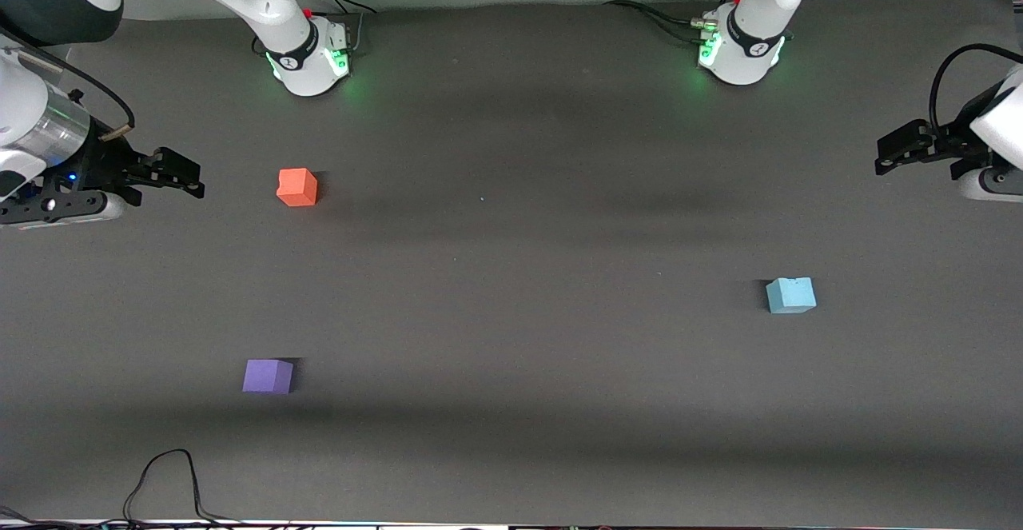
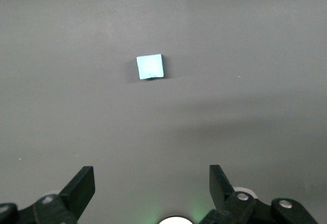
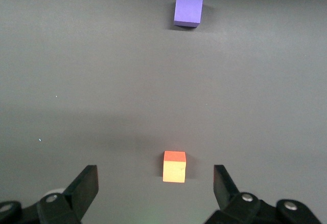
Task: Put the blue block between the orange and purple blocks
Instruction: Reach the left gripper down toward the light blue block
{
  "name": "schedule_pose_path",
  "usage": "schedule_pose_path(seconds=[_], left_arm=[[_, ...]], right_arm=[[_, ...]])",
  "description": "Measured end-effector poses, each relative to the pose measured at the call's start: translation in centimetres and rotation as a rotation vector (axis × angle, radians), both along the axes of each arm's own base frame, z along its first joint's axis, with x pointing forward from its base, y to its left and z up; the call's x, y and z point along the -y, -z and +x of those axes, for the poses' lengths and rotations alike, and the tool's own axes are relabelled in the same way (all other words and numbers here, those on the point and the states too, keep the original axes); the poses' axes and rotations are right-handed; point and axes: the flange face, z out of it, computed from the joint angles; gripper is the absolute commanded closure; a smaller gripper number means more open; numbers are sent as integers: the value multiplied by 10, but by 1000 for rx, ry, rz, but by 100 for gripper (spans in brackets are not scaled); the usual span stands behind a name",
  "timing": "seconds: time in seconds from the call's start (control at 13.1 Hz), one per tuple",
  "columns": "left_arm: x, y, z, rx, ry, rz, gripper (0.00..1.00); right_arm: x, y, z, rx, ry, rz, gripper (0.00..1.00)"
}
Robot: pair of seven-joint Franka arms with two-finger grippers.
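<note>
Clearly nearer the left end effector (image 2: 152, 183), parted and empty, than the right end effector (image 3: 156, 183), also parted: blue block (image 1: 790, 295) on the counter (image 1: 511, 234), well apart from orange block (image 1: 297, 187) and purple block (image 1: 268, 376).

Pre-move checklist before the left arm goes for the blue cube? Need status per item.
1. Light sky-blue foam cube free on the dark table, nothing touching it: ok.
2. Left gripper open and empty, wide enough for the cube by the look of it: ok.
3. Cube in the left wrist view: ok, though the gripper is not yet over it.
4. Gap between the orange-red foam cube and the violet-purple foam cube free of other things and wider than one cube: ok.
5. Right gripper open, waiting near the orange-red cube at the right arm's end, out of the gap: ok.
</note>
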Motion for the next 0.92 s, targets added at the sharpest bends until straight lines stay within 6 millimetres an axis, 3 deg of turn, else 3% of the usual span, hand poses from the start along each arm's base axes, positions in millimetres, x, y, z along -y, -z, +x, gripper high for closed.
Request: schedule_pose_path(seconds=[0.61, 0.77, 0.92], left_arm=[[2, 8, 3, -16, 3, 0, 0], [1, 29, 7, -34, 2, 0, 0], [1, 67, 14, -34, 2, 0, 0]], right_arm=[[2, -7, 1, 14, 2, 1, 0], [4, -14, 2, 27, 6, 2, 0], [12, -18, 2, 30, 19, 3, 0]])
